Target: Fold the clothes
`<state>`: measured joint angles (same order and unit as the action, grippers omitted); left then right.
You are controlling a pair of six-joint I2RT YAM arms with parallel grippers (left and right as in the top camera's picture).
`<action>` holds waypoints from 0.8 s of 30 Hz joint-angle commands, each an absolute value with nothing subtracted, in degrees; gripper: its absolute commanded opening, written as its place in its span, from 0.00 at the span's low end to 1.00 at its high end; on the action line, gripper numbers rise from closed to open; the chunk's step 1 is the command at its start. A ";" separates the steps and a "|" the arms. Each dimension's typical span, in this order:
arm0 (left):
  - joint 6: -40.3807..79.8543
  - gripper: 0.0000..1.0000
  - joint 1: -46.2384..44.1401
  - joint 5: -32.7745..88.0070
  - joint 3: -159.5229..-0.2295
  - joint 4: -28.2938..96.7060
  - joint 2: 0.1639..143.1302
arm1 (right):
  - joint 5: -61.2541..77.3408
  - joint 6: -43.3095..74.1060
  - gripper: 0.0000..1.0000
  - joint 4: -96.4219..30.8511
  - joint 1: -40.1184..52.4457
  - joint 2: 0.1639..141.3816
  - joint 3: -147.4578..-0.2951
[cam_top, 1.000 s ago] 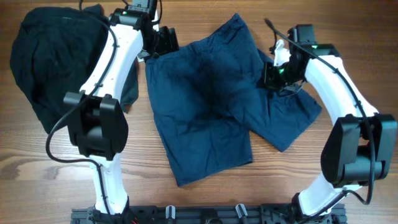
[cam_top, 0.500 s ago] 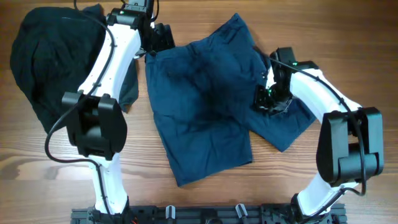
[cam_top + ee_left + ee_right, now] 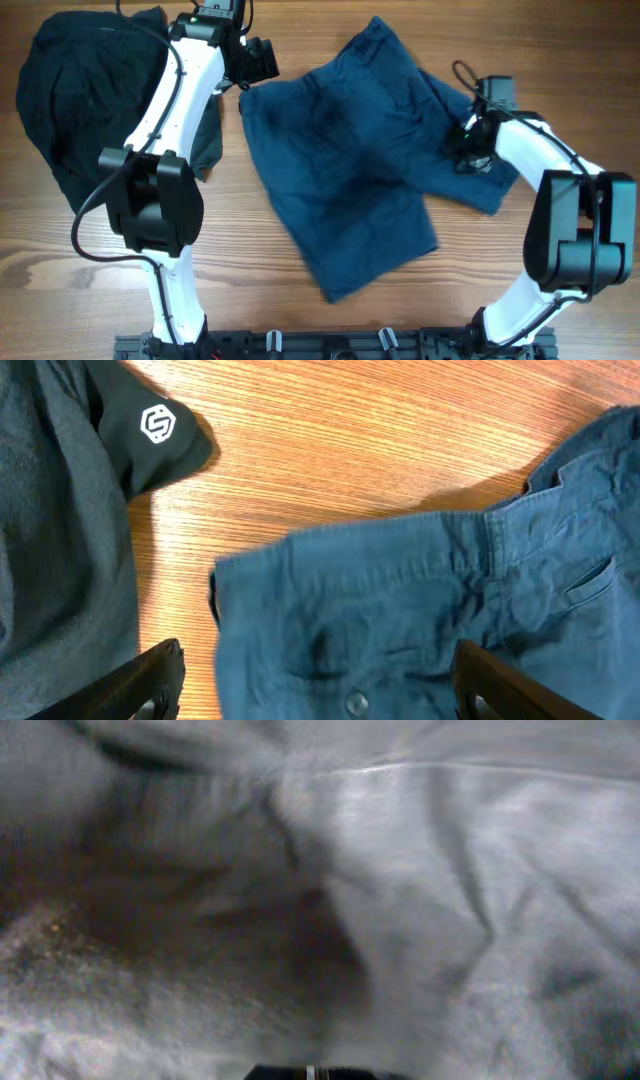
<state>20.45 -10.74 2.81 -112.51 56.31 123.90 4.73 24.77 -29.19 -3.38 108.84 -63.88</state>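
Observation:
Blue shorts (image 3: 350, 160) lie spread on the wooden table, waistband at the upper left. My left gripper (image 3: 262, 62) hovers over the waistband corner. In the left wrist view it (image 3: 318, 655) is open wide, one finger (image 3: 150, 680) on each side of the waistband (image 3: 400, 570) and its button. My right gripper (image 3: 468, 148) sits on the shorts' right leg and appears shut on the cloth. In the right wrist view the cloth (image 3: 400, 900) fills the frame and hides the fingers.
A pile of dark clothes (image 3: 80, 100) lies at the far left. Its dark grey garment with a white logo (image 3: 158, 424) shows beside the left finger. Bare wood (image 3: 500, 40) shows around the shorts. A black rail (image 3: 330, 345) runs along the front edge.
My right gripper moved right and down, and the shorts slid right with it. My left gripper stayed near the waistband corner, which pulled a little away from it.

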 commanded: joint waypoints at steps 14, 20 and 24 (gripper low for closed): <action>19.68 0.86 -10.63 1.83 -112.51 56.34 124.05 | 1.19 12.10 0.57 -26.74 -8.29 123.72 -91.94; 14.96 0.86 -10.57 1.85 -112.51 56.62 124.05 | 17.02 9.78 0.79 -60.84 -8.12 123.09 -120.33; 6.24 0.74 -10.74 3.51 -112.51 57.65 124.09 | 27.24 3.40 0.77 -74.17 -5.41 122.39 -122.89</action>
